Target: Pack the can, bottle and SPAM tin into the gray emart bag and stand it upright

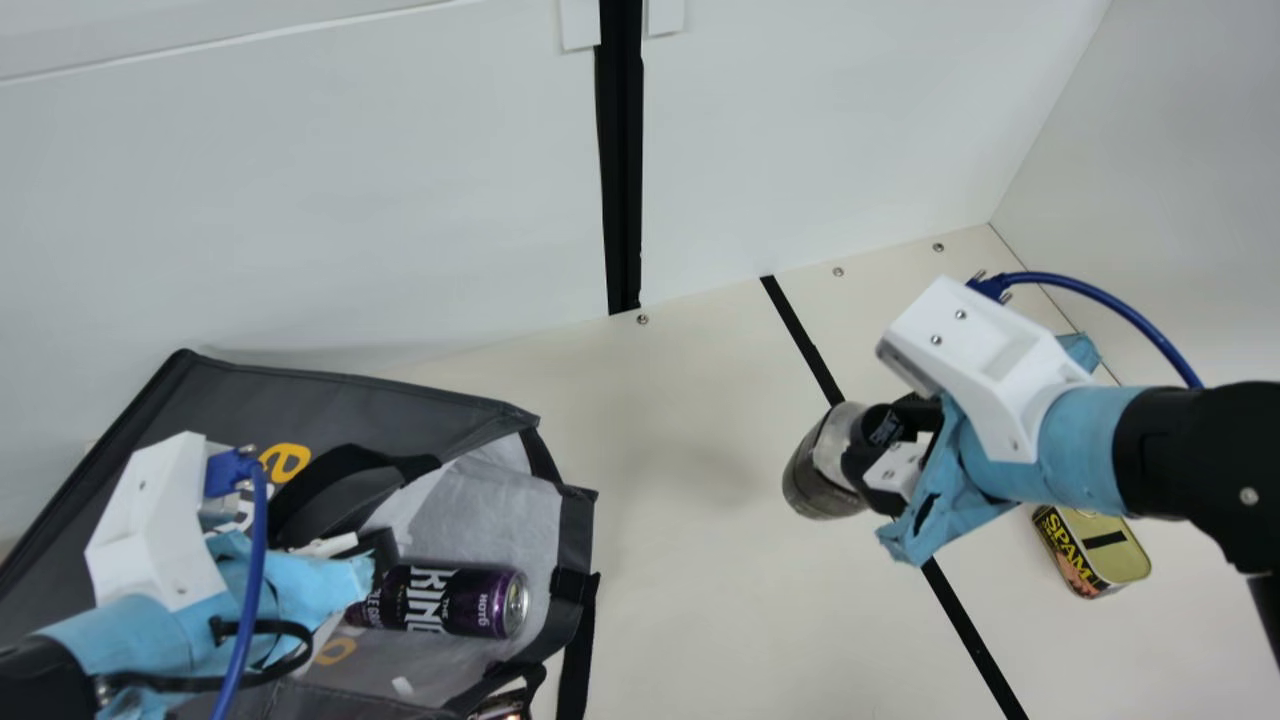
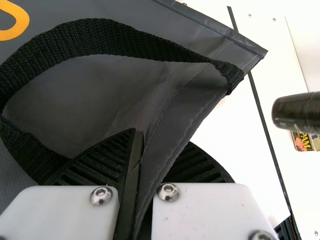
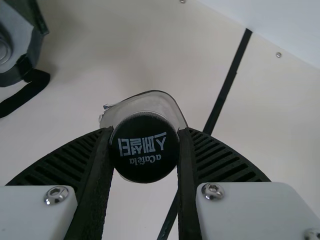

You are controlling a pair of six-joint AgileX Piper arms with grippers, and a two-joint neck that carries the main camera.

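My right gripper [image 1: 895, 440] holds the dark bottle [image 1: 822, 470] by its cap end, over the table. In the right wrist view the bottle's black cap [image 3: 145, 147] is pinched between the fingers of my right gripper [image 3: 144, 155]. My left gripper [image 1: 375, 560] is at the mouth of the gray bag [image 1: 400, 400]; in the left wrist view, my left gripper [image 2: 142, 180] clamps the edge of the bag [image 2: 175, 107]. The purple can [image 1: 450, 600] lies inside the bag, which rests on its side. The SPAM tin [image 1: 1095, 550] is on the table, right of the bottle.
Black strips [image 1: 970, 630] run across the cream table [image 1: 690, 480]. White walls [image 1: 400, 200] stand behind and at the right. A black bag strap [image 1: 577, 650] hangs at the bag's opening. Part of another item [image 1: 503, 708] shows at the bottom edge.
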